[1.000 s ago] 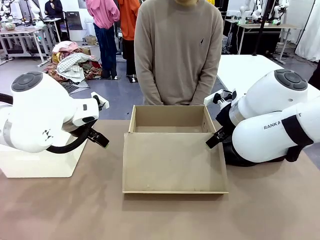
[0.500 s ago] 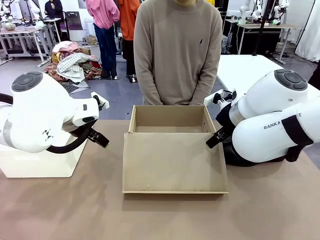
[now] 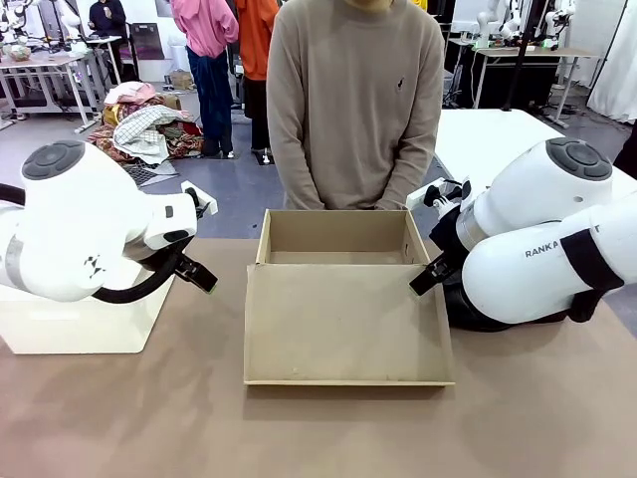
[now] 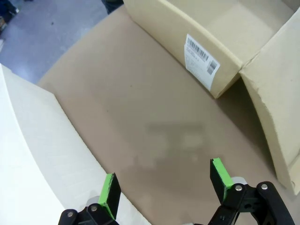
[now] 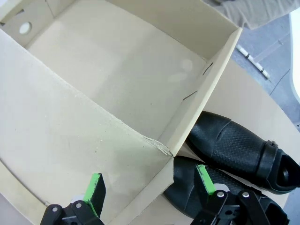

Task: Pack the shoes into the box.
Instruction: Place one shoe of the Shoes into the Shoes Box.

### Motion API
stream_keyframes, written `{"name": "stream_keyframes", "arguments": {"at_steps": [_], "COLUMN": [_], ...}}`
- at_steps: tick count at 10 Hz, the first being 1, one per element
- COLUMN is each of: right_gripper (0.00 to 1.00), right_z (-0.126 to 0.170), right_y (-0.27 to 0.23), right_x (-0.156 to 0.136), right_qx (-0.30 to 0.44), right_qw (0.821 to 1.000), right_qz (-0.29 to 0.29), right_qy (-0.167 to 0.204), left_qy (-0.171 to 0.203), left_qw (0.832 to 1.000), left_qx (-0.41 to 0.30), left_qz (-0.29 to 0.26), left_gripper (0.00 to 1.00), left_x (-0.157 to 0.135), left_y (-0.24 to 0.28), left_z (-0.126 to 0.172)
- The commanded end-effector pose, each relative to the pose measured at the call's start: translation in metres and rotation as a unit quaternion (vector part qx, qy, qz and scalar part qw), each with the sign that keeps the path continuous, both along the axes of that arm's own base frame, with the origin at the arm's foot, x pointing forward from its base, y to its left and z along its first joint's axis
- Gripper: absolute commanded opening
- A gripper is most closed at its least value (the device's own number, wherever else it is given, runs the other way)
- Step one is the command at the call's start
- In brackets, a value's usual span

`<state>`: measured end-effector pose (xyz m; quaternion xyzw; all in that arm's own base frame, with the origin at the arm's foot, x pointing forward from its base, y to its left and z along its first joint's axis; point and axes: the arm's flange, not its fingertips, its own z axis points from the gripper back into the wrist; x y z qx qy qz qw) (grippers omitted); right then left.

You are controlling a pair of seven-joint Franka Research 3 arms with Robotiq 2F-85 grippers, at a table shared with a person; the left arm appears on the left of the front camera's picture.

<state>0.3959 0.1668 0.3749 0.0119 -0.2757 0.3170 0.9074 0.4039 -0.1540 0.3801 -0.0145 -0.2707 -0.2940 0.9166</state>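
- I am watching the left gripper [image 4: 165,180] hanging low over the bare bench [image 3: 149,418], left of the box [image 3: 338,237]. Its jaws are standing wide apart and gripping nothing.
- The right gripper [image 5: 150,183] is hovering above the corner where the lid [image 3: 343,324] meets the box's right wall. Its jaws are spread wide, with nothing between them.
- The box is sitting mid-bench, open, with its lid lying flat toward my side.
- The shoes [image 5: 234,145] are lying on the bench just outside the box's right wall, close against it.
- A person [image 3: 353,100] is standing at the far edge, hands lowered.
- The brown bench is fronting a grey floor, a heap of clothes [image 3: 149,124] and other tables.
- Counting: two shoes, one brown box, two grippers.
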Motion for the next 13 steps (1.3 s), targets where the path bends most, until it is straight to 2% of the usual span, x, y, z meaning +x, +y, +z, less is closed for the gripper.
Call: {"name": "stream_keyframes", "arguments": {"at_steps": [1, 6, 8, 11, 13], "right_gripper": [1.00, 1.00, 1.00, 1.00, 1.00], "right_z": [0.026, 0.099, 0.119, 0.125, 0.135], "right_y": [-0.008, -0.020, -0.021, -0.024, -0.033], "right_x": [-0.005, -0.021, -0.028, -0.032, -0.043], "right_qx": [0.004, 0.006, 0.003, 0.013, 0.026], "right_qw": [1.000, 1.000, 1.000, 0.999, 0.998], "right_qz": [-0.001, 0.010, 0.019, 0.028, 0.050], "right_qy": [-0.002, 0.001, -0.002, -0.005, -0.024], "left_qy": [-0.006, -0.003, -0.005, -0.008, -0.033], "left_qw": [1.000, 0.999, 0.998, 0.998, 0.996], "left_qx": [0.012, 0.034, 0.039, 0.044, 0.035], "left_qz": [-0.009, -0.031, -0.039, -0.048, -0.076], "left_gripper": [1.00, 1.00, 1.00, 1.00, 1.00], "left_x": [-0.005, -0.012, -0.016, -0.017, -0.024], "left_y": [-0.006, -0.016, -0.018, -0.019, -0.015], "left_z": [0.033, 0.099, 0.118, 0.127, 0.138]}}
